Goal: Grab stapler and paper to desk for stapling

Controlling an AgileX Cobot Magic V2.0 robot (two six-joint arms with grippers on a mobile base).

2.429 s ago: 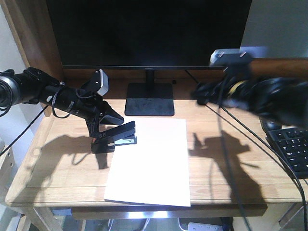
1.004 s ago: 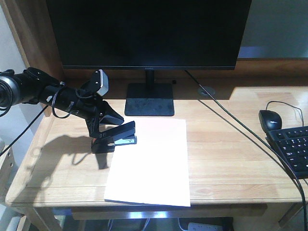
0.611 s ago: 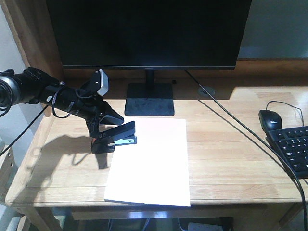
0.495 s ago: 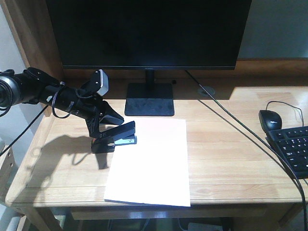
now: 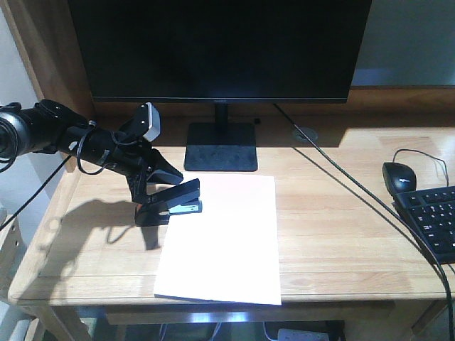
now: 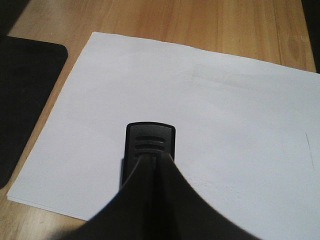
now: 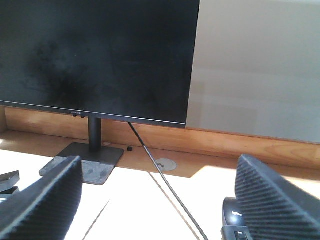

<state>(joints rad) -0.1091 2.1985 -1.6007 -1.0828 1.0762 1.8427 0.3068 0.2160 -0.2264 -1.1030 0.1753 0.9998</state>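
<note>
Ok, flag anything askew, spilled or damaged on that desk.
Nothing spilled or damaged shows. The paper lies flat but its near edge juts slightly past the desk front rim. The left gripper is shut and empty, its tips over the top of the stapler at the sheet's left edge.

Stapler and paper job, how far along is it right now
Done: the paper lies flat on the desk, and the stapler sits at its upper-left corner. In hand: nothing; the left gripper is shut, its tips over the top of the stapler, whose nose reaches over the sheet's edge in the left wrist view. The right gripper is open and empty, off to the side. Left: whether a staple has gone in cannot be told.
</note>
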